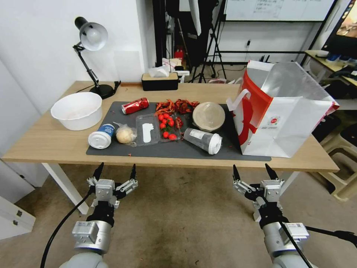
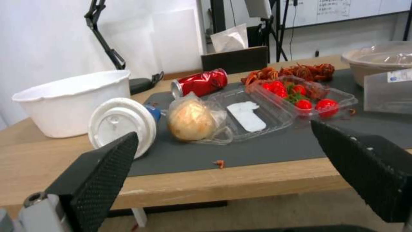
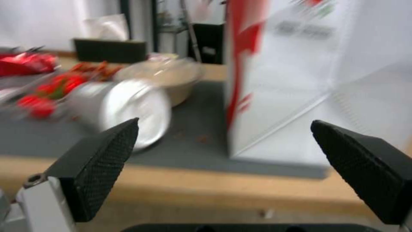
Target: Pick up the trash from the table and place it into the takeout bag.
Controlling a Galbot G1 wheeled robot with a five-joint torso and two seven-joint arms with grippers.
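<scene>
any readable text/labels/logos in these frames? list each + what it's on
No text reads clearly enough to quote.
takeout bag: small red logo with print beneath, too small to read.
Blue-labelled cup: label print, too small.
Grey cup: white sticker, print unreadable.
Red soda can: crumpled, lettering not legible.
Whiteboard: handwriting, too faint.
Right wrist module: sticker, unreadable.
Both grippers, left gripper and right gripper, hang open before the table.
</scene>
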